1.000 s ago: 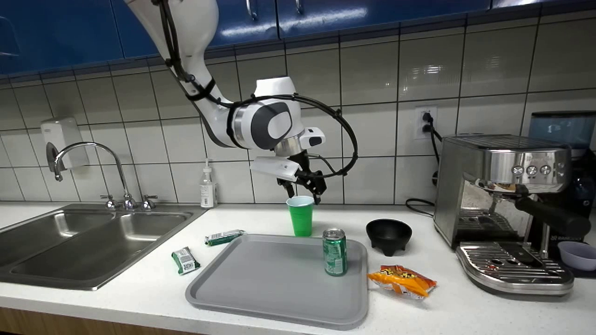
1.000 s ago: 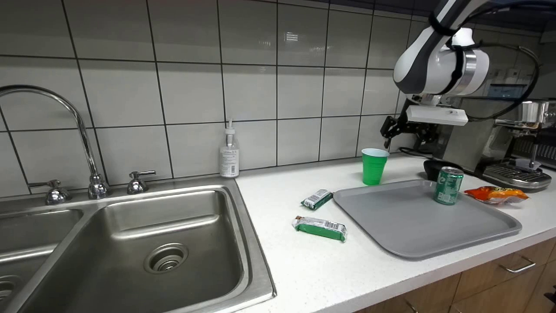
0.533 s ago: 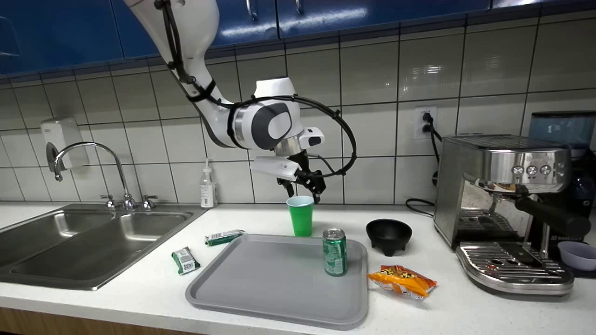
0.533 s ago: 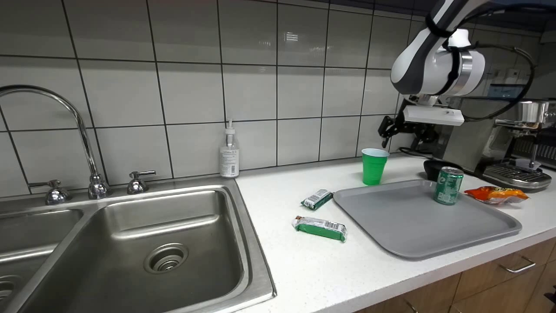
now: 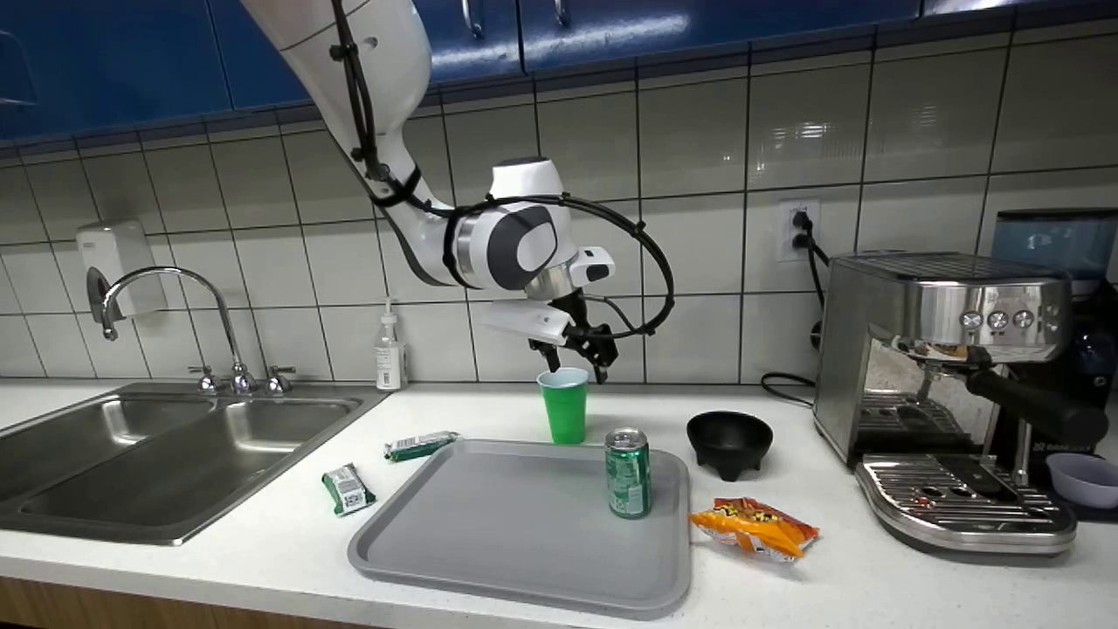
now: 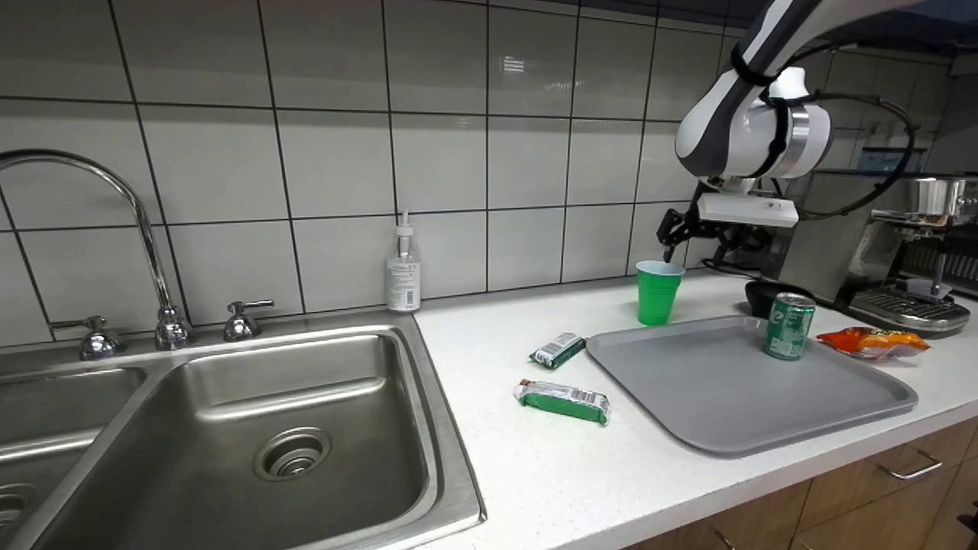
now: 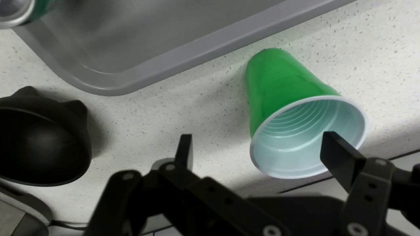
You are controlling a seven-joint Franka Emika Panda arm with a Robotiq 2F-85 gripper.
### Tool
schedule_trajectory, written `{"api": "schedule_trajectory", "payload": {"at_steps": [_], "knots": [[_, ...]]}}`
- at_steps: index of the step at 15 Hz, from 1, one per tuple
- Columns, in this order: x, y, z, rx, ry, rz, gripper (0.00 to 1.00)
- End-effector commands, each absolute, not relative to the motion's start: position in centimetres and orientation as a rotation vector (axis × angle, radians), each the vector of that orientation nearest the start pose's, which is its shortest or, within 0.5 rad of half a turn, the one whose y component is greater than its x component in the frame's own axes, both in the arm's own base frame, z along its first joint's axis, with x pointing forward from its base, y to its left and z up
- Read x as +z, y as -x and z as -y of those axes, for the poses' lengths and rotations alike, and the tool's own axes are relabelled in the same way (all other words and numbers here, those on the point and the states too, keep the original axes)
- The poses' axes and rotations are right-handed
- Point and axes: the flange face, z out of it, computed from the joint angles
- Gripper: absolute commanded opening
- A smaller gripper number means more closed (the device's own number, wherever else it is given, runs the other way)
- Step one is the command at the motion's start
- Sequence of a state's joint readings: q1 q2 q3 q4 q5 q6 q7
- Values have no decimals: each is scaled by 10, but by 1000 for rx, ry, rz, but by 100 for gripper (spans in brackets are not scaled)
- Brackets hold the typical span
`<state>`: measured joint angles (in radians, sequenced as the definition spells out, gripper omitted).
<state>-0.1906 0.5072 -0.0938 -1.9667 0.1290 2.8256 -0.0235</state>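
Jaws of the gripper (image 7: 256, 144): parted wide, released, poised by the mouth of one green plastic cup (image 5: 566, 411); a fingertip overlaps the opening in the wrist view, contact not determinable. Cup: pale inside, upright, standing just off the wall-side rim of the grey serving tray (image 5: 515, 524). Surface: white speckled countertop (image 5: 297, 533), tray lying flat upon it, wood-fronted drawers (image 6: 879, 489) beneath. On the tray, near its rim facing the espresso machine (image 5: 926, 306): one green soda can (image 5: 628, 473), upright. Off the tray's wall-side corner at that end: one black footed bowl (image 5: 730, 438). Just beside the same rim of the tray: one orange snack bag (image 5: 755, 526), lying down. Well beyond, at that end: the machine itself, stainless. Off the tray's opposite rim: one wrapped bar (image 5: 420, 445), close by the corner; a second wrapped bar (image 5: 348, 489), slightly farther out; both green and white. Well past these, same side of the tray: stainless double-bowl sink (image 6: 442, 420), chrome gooseneck faucet (image 6: 147, 237), clear pump bottle (image 6: 403, 279) near the wall. Room, behind the tray: pale tiled wall (image 5: 690, 245) with dark joints, power outlet (image 5: 788, 231) toward the machine end, white wall dispenser (image 5: 122, 266) toward the sink end; high above the tray, glossy blue cabinets (image 5: 716, 22).
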Motion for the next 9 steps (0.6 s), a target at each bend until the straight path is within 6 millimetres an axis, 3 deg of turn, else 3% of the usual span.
{"api": "schedule_trajectory", "payload": {"at_steps": [1, 9], "knots": [[247, -640, 187, -557, 3074, -566, 100], [232, -659, 190, -523, 3084, -557, 100]]}}
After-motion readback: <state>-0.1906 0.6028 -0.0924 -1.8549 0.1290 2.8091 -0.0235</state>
